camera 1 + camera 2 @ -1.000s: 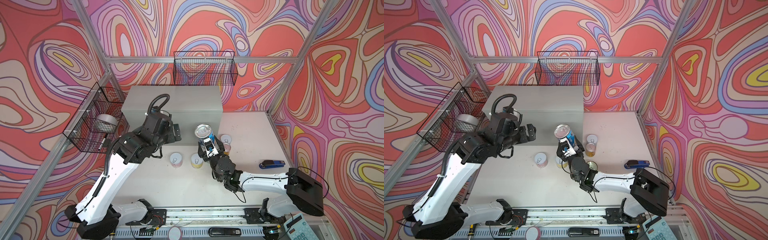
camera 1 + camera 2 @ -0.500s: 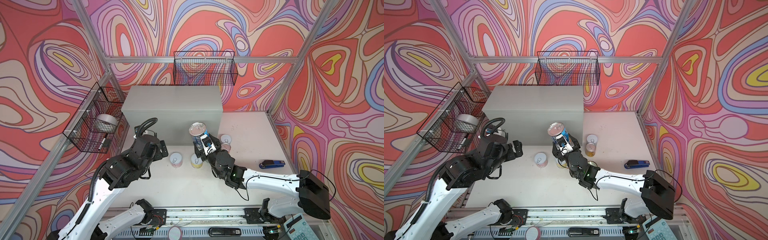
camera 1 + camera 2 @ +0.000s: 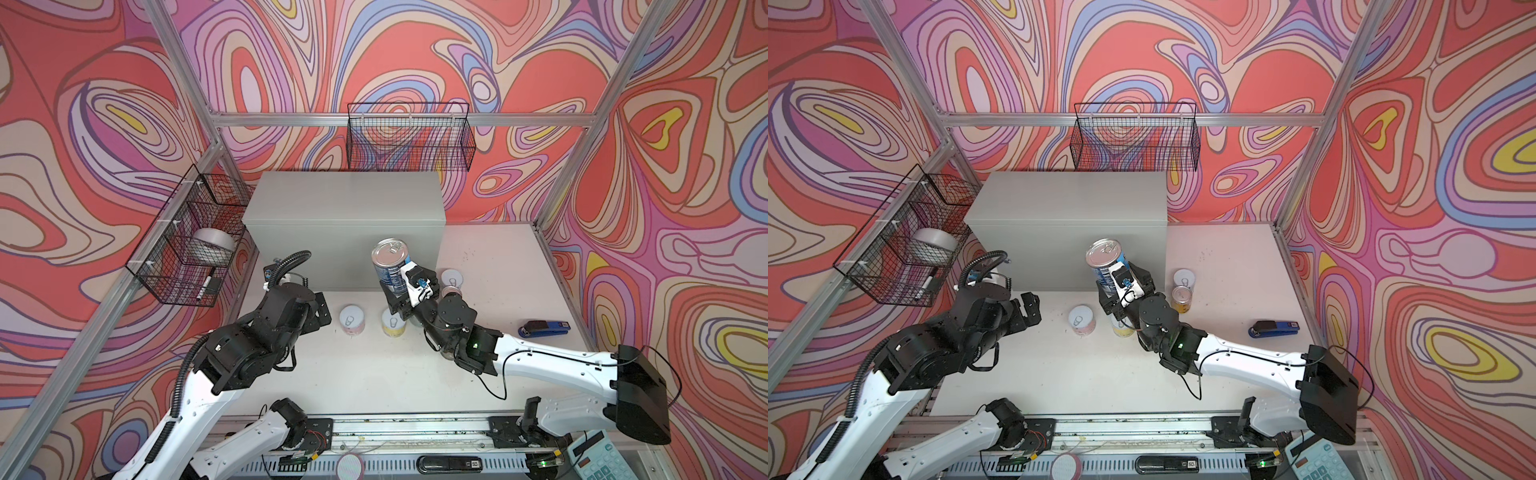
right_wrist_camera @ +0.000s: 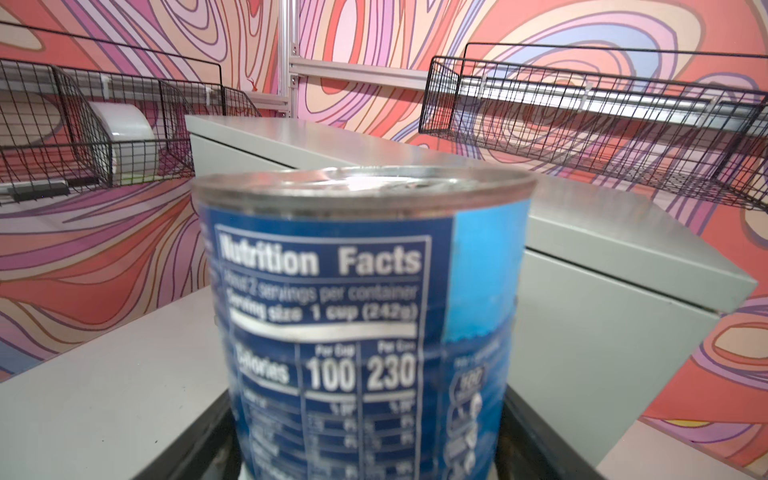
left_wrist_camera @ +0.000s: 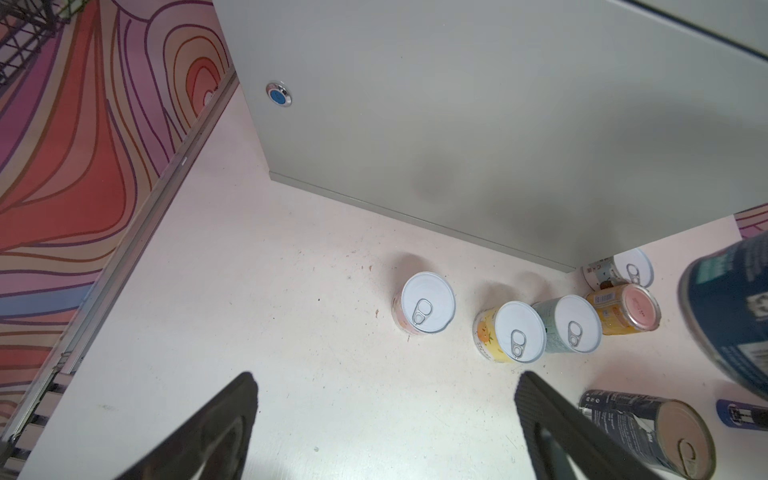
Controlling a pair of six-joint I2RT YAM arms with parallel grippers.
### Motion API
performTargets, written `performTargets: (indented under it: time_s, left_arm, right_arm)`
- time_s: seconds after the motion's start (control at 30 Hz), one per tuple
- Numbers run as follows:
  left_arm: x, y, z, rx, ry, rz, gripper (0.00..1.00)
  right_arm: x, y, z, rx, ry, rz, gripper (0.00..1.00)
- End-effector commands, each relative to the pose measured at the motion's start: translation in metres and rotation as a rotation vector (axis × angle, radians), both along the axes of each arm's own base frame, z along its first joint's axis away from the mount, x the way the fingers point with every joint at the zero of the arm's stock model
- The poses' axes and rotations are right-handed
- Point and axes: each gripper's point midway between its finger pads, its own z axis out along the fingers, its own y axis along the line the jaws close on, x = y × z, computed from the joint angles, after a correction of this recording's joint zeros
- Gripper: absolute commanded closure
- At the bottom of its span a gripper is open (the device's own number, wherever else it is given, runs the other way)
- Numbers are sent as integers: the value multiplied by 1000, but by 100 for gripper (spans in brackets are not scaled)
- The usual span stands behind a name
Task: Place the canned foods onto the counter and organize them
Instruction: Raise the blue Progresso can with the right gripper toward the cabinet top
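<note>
My right gripper pinches the tall blue can low, held up before the empty counter, left gripper spread and idle, so I risk clipping the counter edge and tipping it onto the short cans below.

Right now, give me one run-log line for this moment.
right tool: gripping tall blue can, lifted | left tool: open, holds nothing | counter: no cans

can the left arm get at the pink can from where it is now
Probably yes: the left end effector is open and empty, and the pink can stands upright just ahead with bare table between.
</note>
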Motion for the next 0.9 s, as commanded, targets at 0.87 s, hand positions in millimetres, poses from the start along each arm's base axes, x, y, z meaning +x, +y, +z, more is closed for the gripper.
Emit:
performTargets:
  time_s: [0.87]
  left_arm:
    - [-25, 19, -28, 38, 12, -24, 0]
  right_arm:
    - [68, 63, 183, 295, -264, 129, 30]
